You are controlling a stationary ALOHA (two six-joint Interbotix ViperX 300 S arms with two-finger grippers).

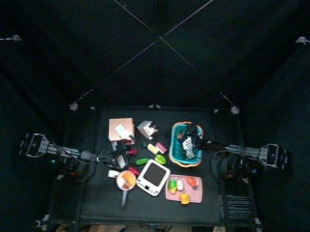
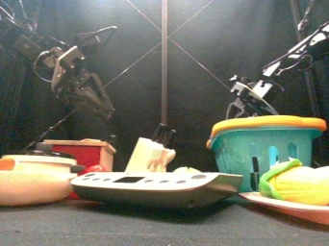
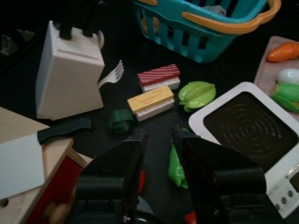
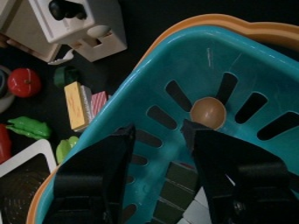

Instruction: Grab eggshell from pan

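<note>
Eggshell not yet taken from the pan [image 1: 126, 181]
The pan sits at the counter's front; any shell is judged light, brittle, best pinched gently. Left gripper [image 3: 160, 175] is held partly shut and right gripper [image 4: 160, 162] open, both empty.

The pan [image 1: 126, 182] sits near the table's front edge, its dark handle pointing forward. Just right of it lies a white gadget [image 1: 152, 178], and right of that a pink plate [image 1: 184, 188] of toy food. Behind the plate stands a teal basket [image 1: 187, 145]. One arm flanks each side.
</note>
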